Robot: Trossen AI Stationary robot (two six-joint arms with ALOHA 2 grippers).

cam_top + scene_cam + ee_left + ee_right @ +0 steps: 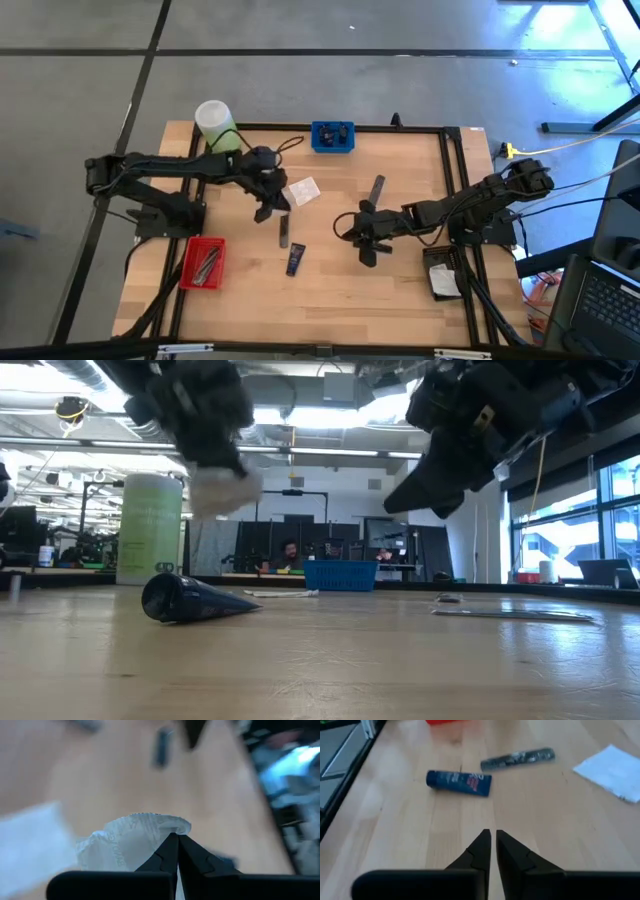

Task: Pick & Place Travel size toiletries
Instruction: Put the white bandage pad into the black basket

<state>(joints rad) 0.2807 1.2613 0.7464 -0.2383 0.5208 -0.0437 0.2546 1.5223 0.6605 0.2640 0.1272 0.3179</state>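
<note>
My left gripper (175, 837) is shut on a crumpled white sachet (130, 840) and hangs above the table's middle left (268, 210). A second white sachet (302, 191) lies flat on the wood just beside it. A slim grey tube (284, 230) and a dark navy tube (295, 259) lie nearer the front, and another grey tube (377, 188) lies right of centre. My right gripper (492, 834) hovers right of centre (368, 250), pointing toward the navy tube (459, 782), its fingers a narrow gap apart with nothing between them. My left gripper pinches the white sachet between its two fingertips at one crumpled edge (150, 836). The fingers slant downward. The sachet (225, 485) is lifted clear of the table and bunches up ahead of the fingertips.
A red tray (203, 262) holding grey items stands at the front left, and a blue tray (332, 136) at the far edge. A big light-green bottle (214, 125) stands at the far left corner. At the right, a black tray (443, 275) holds white items. Bare wood lies along the front.
</note>
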